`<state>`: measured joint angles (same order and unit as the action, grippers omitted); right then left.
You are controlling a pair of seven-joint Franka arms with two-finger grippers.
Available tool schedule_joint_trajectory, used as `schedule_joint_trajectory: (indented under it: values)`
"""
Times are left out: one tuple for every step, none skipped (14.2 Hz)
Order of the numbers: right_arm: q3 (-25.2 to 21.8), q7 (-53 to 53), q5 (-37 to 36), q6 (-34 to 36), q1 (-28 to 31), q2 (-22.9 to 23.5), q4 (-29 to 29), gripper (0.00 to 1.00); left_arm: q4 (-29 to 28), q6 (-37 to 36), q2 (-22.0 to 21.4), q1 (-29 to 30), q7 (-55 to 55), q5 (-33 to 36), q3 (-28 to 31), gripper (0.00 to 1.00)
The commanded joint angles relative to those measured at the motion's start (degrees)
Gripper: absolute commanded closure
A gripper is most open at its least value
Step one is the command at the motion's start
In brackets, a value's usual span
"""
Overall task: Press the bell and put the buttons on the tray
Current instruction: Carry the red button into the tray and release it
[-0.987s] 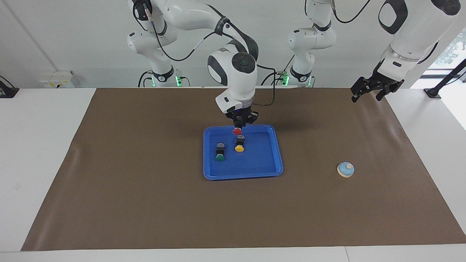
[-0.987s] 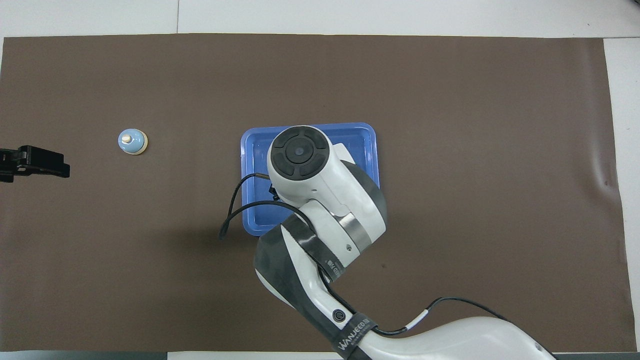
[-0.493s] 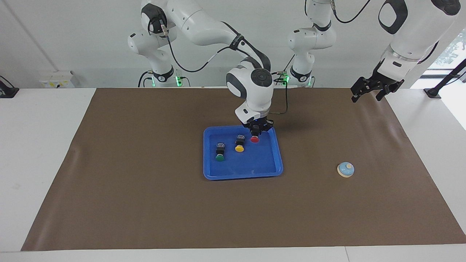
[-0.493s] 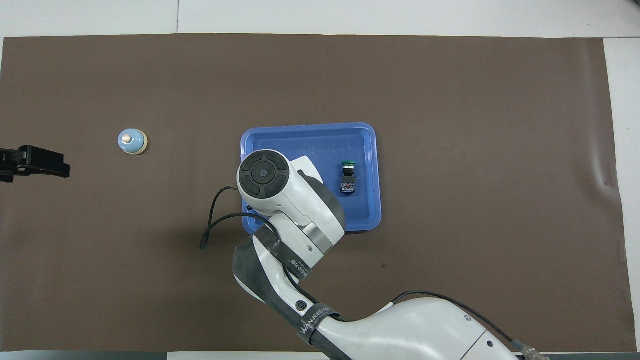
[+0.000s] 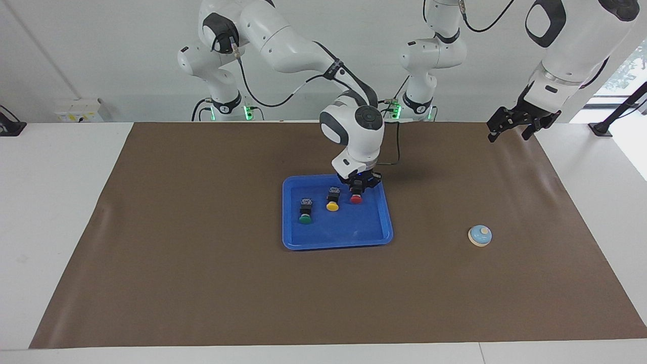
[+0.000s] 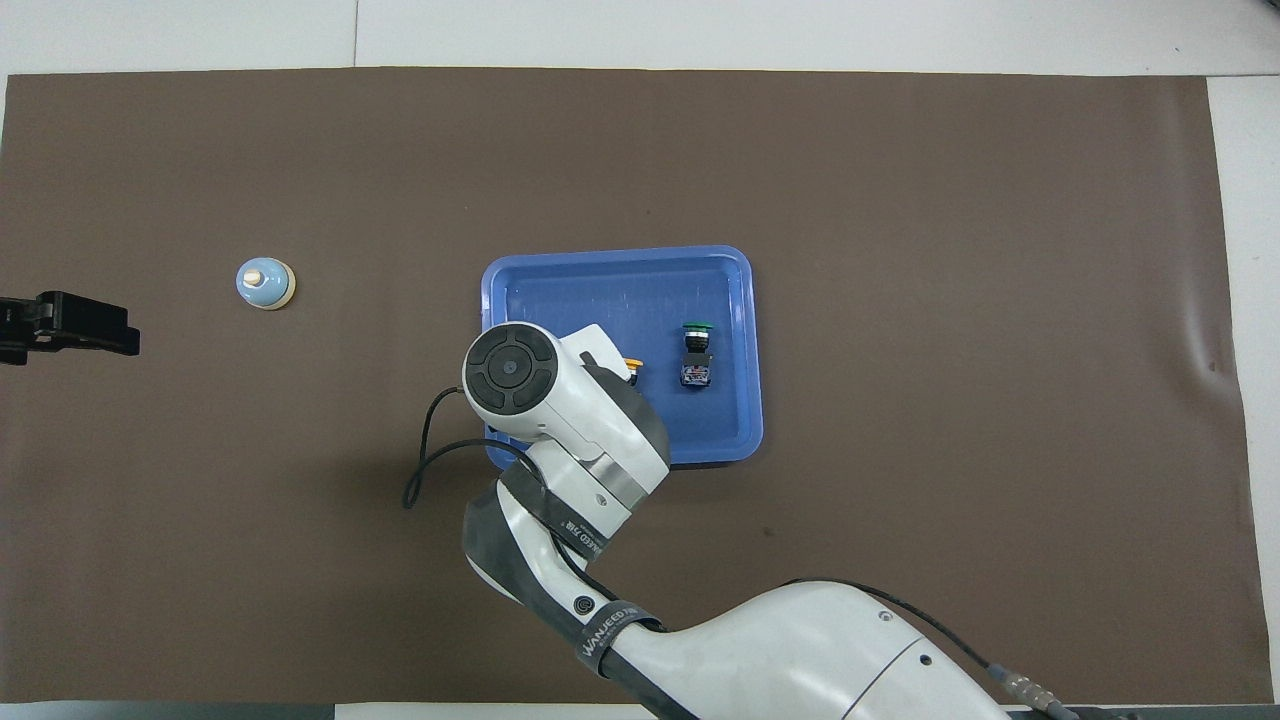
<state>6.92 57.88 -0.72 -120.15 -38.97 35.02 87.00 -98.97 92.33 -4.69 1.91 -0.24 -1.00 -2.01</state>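
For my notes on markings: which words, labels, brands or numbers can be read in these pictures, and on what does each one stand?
"WANJEED", then small characters too blurred to read: on the dark grey strap around the white right robot arm, overhead view.
Short print, too small to read: on a second dark strap of that arm.
Blue plastic tray, push-buttons, light-blue bell, brown mat: no readable text.
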Motion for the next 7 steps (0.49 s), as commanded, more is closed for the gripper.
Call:
schedule_joint_trajectory:
  values:
    - [-0.1, -0.6, -0.9, -1.3, -0.3, 0.2, -0.2, 1.00, -1.3, 0.1, -1.3, 0.1, 0.2, -0.7, 0.1, 0.00]
    - [-0.1, -0.1, -0.9, -2.5, -0.4, 0.2, 0.9, 1.00, -1.2, 0.1, -1.3, 0.1, 0.2, -0.6, 0.1, 0.00]
    - [-0.1, 0.0, -0.9, -3.1, -1.1, 0.2, 1.7, 1.00, -1.2, 0.1, -1.3, 0.1, 0.2, -0.7, 0.1, 0.00]
    - [-0.1, 0.3, -0.8, -2.5, -1.3, 0.1, 1.7, 0.52, -1.3, 0.1, -1.3, 0.1, 0.2, -0.7, 0.1, 0.00]
    - [-0.2, 0.9, -0.8, -1.8, -1.4, 0.1, 1.6, 0.13, -1.3, 0.1, -1.3, 0.1, 0.2, -0.7, 0.1, 0.00]
    - [-0.2, 1.4, -0.8, -1.4, -1.4, 0.0, 1.4, 0.00, -1.3, 0.1, -1.3, 0.1, 0.2, -0.7, 0.1, 0.00]
    - [-0.2, 1.5, -0.7, -1.1, -1.1, -0.3, 1.3, 0.00, -1.3, 0.1, -1.3, 0.2, 0.2, -0.6, 0.1, 0.00]
